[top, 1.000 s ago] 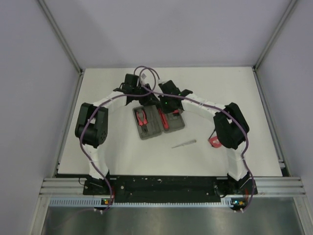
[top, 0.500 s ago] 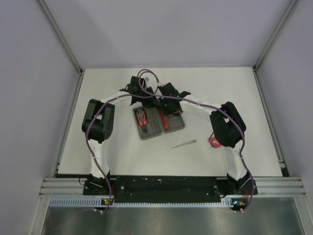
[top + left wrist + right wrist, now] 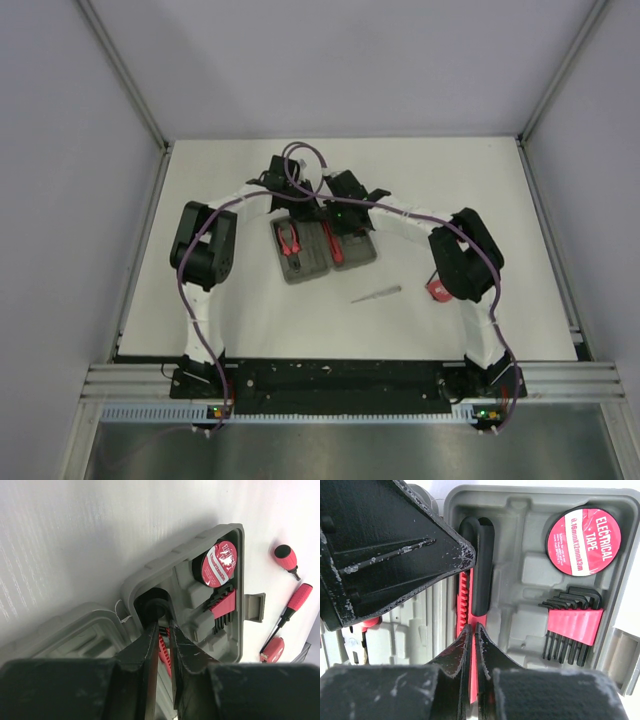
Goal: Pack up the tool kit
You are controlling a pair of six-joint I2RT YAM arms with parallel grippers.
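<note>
Case: the grey case point(image 3: 305, 272) lies open in the middle of the top view.
Knife: the red-and-black knife point(image 3: 481, 565) sits in a slot, left of the tape roll point(image 3: 583, 540).
Right gripper point(image 3: 472, 632): shut empty, tips on the knife's red part.
Left gripper point(image 3: 162, 630): fingers nearly together over the knife; I can't tell if it grips.

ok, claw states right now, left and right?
Left claw: nearly closed, tips at the knife in the case; whether it grips cannot be told.
Right claw: closed empty, tips on the knife's red part.
</note>
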